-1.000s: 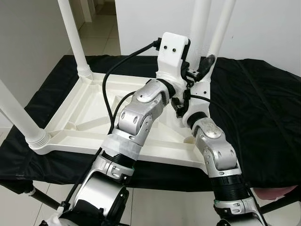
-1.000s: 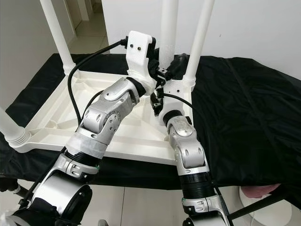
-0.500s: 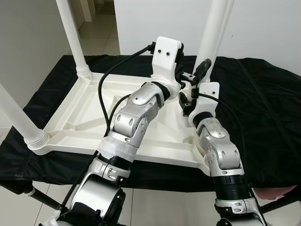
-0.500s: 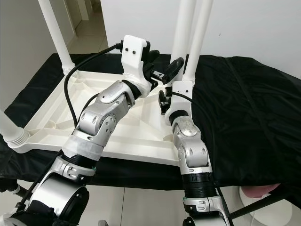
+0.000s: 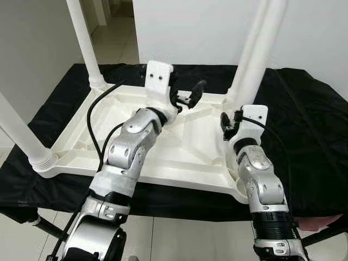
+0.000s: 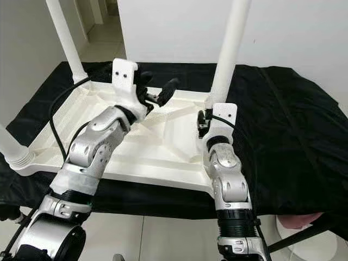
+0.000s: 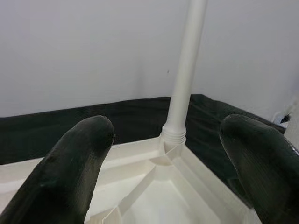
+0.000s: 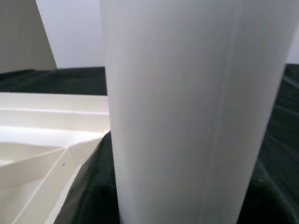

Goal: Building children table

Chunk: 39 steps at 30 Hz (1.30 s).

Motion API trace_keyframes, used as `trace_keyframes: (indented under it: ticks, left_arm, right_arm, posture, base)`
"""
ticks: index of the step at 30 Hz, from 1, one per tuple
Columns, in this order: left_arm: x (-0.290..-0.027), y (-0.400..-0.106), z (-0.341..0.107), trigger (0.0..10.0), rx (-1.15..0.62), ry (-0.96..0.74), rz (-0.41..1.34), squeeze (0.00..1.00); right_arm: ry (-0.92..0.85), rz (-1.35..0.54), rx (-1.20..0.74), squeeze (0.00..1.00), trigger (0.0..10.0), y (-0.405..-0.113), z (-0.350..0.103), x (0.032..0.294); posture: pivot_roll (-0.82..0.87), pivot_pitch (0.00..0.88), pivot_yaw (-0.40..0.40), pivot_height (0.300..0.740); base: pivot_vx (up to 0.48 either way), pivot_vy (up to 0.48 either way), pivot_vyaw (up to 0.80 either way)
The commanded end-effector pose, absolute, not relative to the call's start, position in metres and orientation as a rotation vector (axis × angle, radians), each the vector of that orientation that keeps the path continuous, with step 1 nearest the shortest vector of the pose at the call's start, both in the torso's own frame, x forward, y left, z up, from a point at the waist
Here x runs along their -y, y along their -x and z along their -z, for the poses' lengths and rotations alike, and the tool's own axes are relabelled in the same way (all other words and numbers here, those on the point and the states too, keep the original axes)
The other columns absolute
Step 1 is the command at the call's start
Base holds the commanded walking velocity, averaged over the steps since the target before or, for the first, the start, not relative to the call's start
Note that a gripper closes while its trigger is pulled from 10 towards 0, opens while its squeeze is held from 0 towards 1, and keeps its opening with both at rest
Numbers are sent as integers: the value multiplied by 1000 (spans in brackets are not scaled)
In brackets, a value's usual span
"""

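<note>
Your left hand [image 5: 187,98] hovers spread above the upturned tabletop [image 5: 179,157] on the counter [image 5: 304,125]; right hand [image 5: 231,120] sits by the leg [image 5: 255,54], grip unclear, perhaps steadying it.

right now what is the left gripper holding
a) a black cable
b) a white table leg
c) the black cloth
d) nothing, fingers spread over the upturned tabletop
d: the left gripper hovers above the upturned tabletop, and its wrist view shows both black fingers spread apart with only the tabletop and a far table leg between them.
</note>
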State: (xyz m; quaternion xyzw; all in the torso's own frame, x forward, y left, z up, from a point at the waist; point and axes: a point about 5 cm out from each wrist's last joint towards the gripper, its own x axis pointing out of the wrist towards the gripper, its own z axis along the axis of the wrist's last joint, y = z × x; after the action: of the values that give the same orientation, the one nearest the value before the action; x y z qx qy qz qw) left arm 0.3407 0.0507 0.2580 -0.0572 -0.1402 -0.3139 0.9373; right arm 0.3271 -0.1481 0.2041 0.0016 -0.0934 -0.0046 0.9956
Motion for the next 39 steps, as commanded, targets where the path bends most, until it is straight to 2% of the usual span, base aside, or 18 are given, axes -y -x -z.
trace_keyframes:
  ticks: [1, 6, 13, 18, 20, 30, 39]
  left_arm:
    - [-47, -335, -254, 10000, 301, 69, 723, 0]
    - [-49, -328, -233, 10000, 280, 9, 755, 0]
    - [-47, -311, -197, 10000, 216, -125, 900, 0]
    - [-44, -307, -190, 10000, 208, -168, 942, 0]
    - [-41, -304, -180, 10000, 191, -240, 967, 0]
    - [-32, -310, -157, 10000, 136, -449, 963, 0]
    - [-29, -323, -151, 10000, 83, -504, 890, 0]
  right_arm:
    - [-9, 20, 200, 0, 10000, -325, -203, 149]
    - [-25, 7, 217, 0, 10000, -321, -200, 146]
    - [-27, -17, 243, 0, 10000, -319, -197, 140]
    - [-22, -20, 248, 0, 10000, -320, -197, 140]
    - [-18, -16, 252, 0, 10000, -321, -197, 141]
    - [-6, 2, 264, 0, 10000, -321, -197, 145]
    - [-2, 13, 268, 0, 10000, -321, -197, 147]
  posture:
    - [35, 31, -3, 740]
    - [37, 28, -5, 740]
    - [42, 34, -8, 740]
    - [44, 35, -8, 740]
    - [43, 34, -7, 740]
    - [34, 39, -3, 740]
    - [22, 45, 7, 740]
  base:
    - [0, 0, 0]
    - [0, 0, 0]
    - [0, 0, 0]
    - [0, 0, 0]
    - [0, 0, 0]
    - [0, 0, 0]
    - [0, 0, 0]
